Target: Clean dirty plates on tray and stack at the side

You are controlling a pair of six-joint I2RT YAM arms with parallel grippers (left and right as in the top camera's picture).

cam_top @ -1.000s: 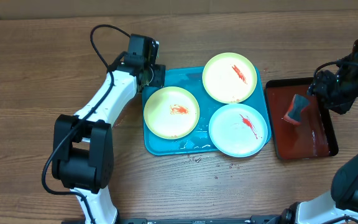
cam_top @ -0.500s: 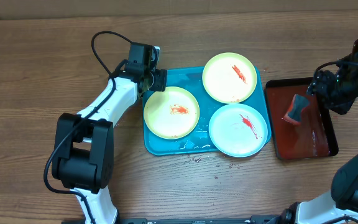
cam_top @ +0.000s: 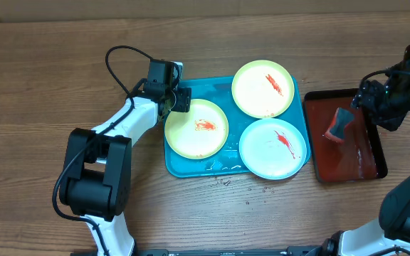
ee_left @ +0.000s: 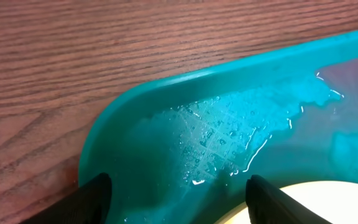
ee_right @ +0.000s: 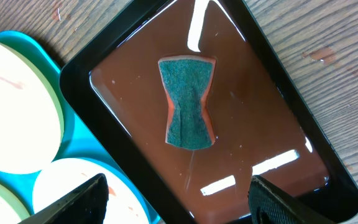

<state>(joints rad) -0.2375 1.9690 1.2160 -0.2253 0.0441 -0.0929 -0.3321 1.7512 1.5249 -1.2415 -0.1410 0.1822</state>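
Overhead: the glossy turquoise tray (cam_top: 216,87), round-cornered, carries three sauce-smeared round plates: the left yellow-green plate (cam_top: 196,128), the back yellow-green plate (cam_top: 263,88) and the white plate (cam_top: 274,148). The left gripper (cam_top: 180,99) sits at the tray's back-left corner, with bare wood-grain tabletop (cam_top: 48,71) open beyond. The right gripper (cam_top: 367,98) hangs over the dark red tray (cam_top: 361,160)

Left wrist: fingers (ee_left: 92,199) spread wide, empty, above wet beaded plastic

Right wrist: fingers spread wide, empty, over the waisted green sponge (ee_right: 190,102), flat in shiny liquid

Brown wood-grain tabletop (cam_top: 34,64); water droplets (cam_top: 223,181) near front; even light.
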